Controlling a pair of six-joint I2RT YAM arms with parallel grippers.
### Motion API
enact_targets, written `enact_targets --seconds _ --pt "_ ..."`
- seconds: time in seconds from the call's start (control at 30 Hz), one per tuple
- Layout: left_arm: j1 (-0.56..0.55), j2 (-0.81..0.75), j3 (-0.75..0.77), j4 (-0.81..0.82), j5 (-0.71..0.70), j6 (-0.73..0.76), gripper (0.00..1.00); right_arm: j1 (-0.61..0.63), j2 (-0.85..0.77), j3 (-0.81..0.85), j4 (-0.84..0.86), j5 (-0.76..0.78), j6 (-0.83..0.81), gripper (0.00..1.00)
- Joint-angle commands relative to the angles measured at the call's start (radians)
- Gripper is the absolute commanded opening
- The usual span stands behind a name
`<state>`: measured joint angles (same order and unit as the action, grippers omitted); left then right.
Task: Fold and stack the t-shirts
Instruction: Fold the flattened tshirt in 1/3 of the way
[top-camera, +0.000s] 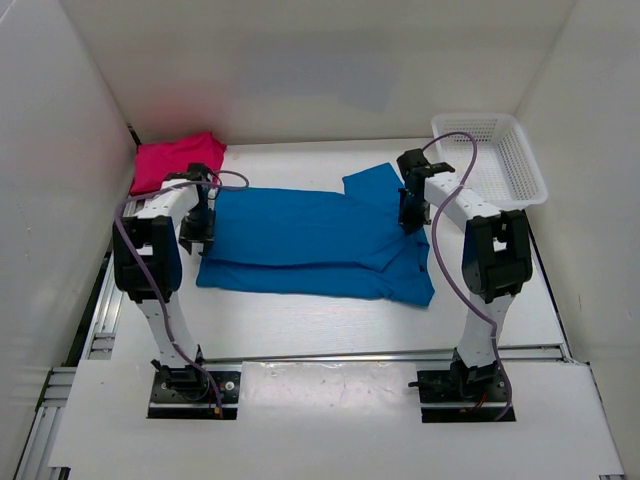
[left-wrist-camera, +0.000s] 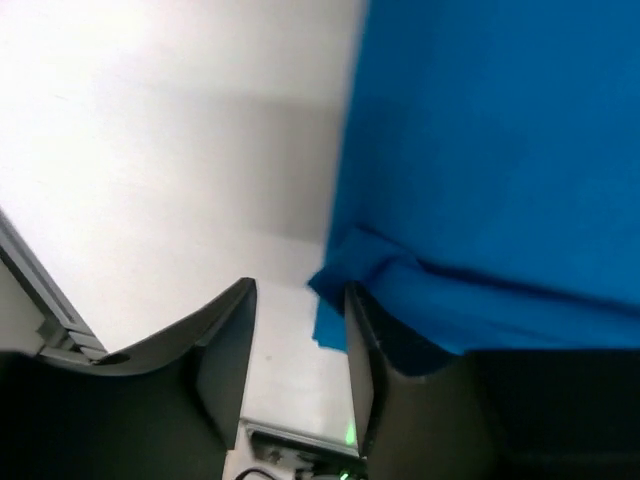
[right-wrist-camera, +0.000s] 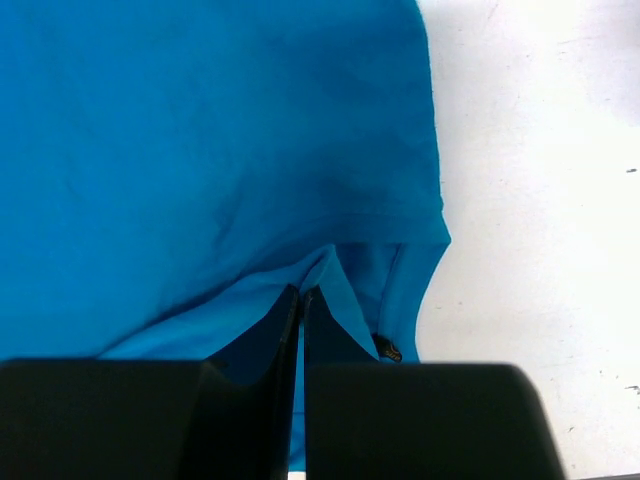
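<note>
Item: bright blue soft fabric t-shirt (top-camera: 310, 240), half-folded, centre of white tabletop (top-camera: 300, 320), long axis running left to right between both arms.
Right pincer (right-wrist-camera: 302, 292): clamped on its right-end fold.
Left pincer (left-wrist-camera: 300, 290): jaws parted, empty; shirt's left edge lies just to its right.

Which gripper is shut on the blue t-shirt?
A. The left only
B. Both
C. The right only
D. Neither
C: the right gripper has its fingers pressed together with a fold of the blue t-shirt drawn up between them, while the left gripper stands with its jaws apart at the shirt's edge.
</note>
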<state>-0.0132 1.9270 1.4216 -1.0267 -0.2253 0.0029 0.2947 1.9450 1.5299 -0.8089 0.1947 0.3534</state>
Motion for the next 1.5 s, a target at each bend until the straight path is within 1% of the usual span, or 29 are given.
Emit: enact_targets --seconds 0.0,0.1,0.17,0.23,0.33,0.4,0.43,0.47,0.5,0.53,0.6,0.67,0.7,0.83,0.87,0.9,0.93,0.97,1.0,1.07,1.1,1.13,1.17,1.27,1.3,1.37,1.4,1.43,1.47 --pt "0.038 -0.062 0.072 0.089 -0.071 -0.003 0.53 -0.005 0.003 0.045 0.005 -0.014 -0.022 0.00" --pt "0.058 -0.094 0.088 0.099 -0.034 -0.003 0.60 -0.005 0.003 0.045 0.005 -0.014 -0.022 0.00" --pt "0.058 -0.115 0.088 0.111 -0.023 -0.003 0.62 -0.005 0.003 0.045 0.005 -0.023 -0.022 0.00" --pt "0.058 -0.160 0.038 0.132 -0.023 -0.003 0.62 -0.005 0.012 0.059 0.005 -0.035 -0.022 0.00" --pt "0.058 -0.206 -0.035 0.142 -0.065 -0.003 0.64 -0.005 0.032 0.108 -0.009 -0.035 -0.022 0.01" --pt "0.058 -0.215 -0.070 0.105 -0.049 -0.003 0.64 -0.005 0.043 0.136 -0.035 -0.046 -0.022 0.13" --pt "0.058 -0.215 -0.108 0.084 -0.025 -0.003 0.64 -0.005 0.043 0.157 -0.051 -0.046 -0.022 0.22" --pt "0.058 -0.215 -0.131 0.054 0.001 -0.003 0.64 -0.005 0.043 0.167 -0.067 -0.066 -0.022 0.36" --pt "0.058 -0.215 -0.156 0.054 0.041 -0.003 0.66 -0.005 0.043 0.167 -0.078 -0.080 -0.037 0.56" --pt "0.058 -0.215 -0.202 0.054 0.041 -0.003 0.66 -0.005 0.043 0.176 -0.088 -0.080 -0.037 0.62" --pt "0.058 -0.206 -0.233 0.065 0.081 -0.003 0.67 -0.005 -0.015 0.147 -0.107 -0.071 -0.037 0.73" --pt "0.058 -0.206 -0.257 0.074 0.115 -0.003 0.68 0.004 -0.066 0.073 -0.107 -0.070 -0.025 0.80" --pt "0.058 -0.206 -0.257 0.083 0.125 -0.003 0.70 0.004 -0.122 0.041 -0.107 -0.070 -0.013 0.81" --pt "0.058 -0.183 -0.257 0.111 0.135 -0.003 0.72 0.004 -0.276 -0.158 -0.116 -0.070 0.031 0.83" --pt "0.058 -0.171 -0.257 0.111 0.135 -0.003 0.74 -0.005 -0.338 -0.260 -0.116 -0.086 0.045 0.83" --pt "0.058 -0.171 -0.257 0.111 0.135 -0.003 0.74 -0.023 -0.371 -0.316 -0.092 -0.101 0.055 0.83" --pt "0.058 -0.171 -0.257 0.120 0.145 -0.003 0.74 -0.035 -0.403 -0.373 -0.073 -0.125 0.073 0.83" --pt "0.058 -0.160 -0.257 0.120 0.159 -0.003 0.75 -0.064 -0.461 -0.480 -0.053 -0.155 0.073 0.83" --pt "0.058 -0.160 -0.247 0.120 0.170 -0.003 0.75 -0.080 -0.486 -0.528 -0.008 -0.220 0.085 0.83" --pt "0.058 -0.151 -0.247 0.120 0.188 -0.003 0.75 -0.130 -0.540 -0.612 0.043 -0.274 0.096 0.83" --pt "0.058 -0.137 -0.247 0.120 0.202 -0.003 0.75 -0.147 -0.550 -0.679 0.072 -0.303 0.107 0.83" --pt "0.058 -0.122 -0.247 0.120 0.202 -0.003 0.75 -0.163 -0.551 -0.706 0.127 -0.333 0.116 0.84" --pt "0.058 -0.122 -0.247 0.120 0.202 -0.003 0.75 -0.186 -0.551 -0.726 0.149 -0.374 0.116 0.84" --pt "0.058 -0.097 -0.247 0.129 0.202 -0.003 0.72 -0.221 -0.511 -0.760 0.215 -0.399 0.116 0.85" --pt "0.058 -0.088 -0.247 0.129 0.202 -0.003 0.70 -0.233 -0.500 -0.775 0.230 -0.415 0.116 0.85" --pt "0.058 -0.076 -0.247 0.139 0.211 -0.003 0.58 -0.267 -0.478 -0.789 0.272 -0.458 0.116 0.81" --pt "0.058 -0.066 -0.237 0.139 0.211 -0.003 0.52 -0.276 -0.465 -0.803 0.284 -0.472 0.116 0.76" --pt "0.058 -0.066 -0.237 0.139 0.211 -0.003 0.44 -0.290 -0.456 -0.803 0.284 -0.482 0.116 0.69" --pt "0.058 -0.066 -0.237 0.139 0.221 -0.003 0.27 -0.290 -0.455 -0.812 0.284 -0.482 0.116 0.50"
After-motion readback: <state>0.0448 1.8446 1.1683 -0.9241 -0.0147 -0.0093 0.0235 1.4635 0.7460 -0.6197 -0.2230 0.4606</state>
